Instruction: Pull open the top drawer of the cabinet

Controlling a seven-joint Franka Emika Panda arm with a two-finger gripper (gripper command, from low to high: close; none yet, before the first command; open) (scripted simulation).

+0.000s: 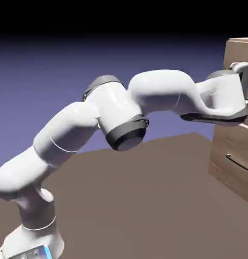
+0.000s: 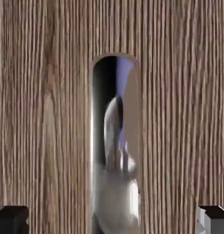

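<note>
Two fingertips [image 2: 213, 221] stand well apart, one either side of the shiny handle [image 2: 114, 196], so the gripper [image 2: 112, 220] is open and seems to hold nothing yet; contact is hard to judge from here. That straddle suits closing on the bar, then pulling. The top drawer [image 2: 45, 114] lies straight ahead, high on the cabinet [image 1: 219, 152] at the exterior view's right, apparently shut.
</note>
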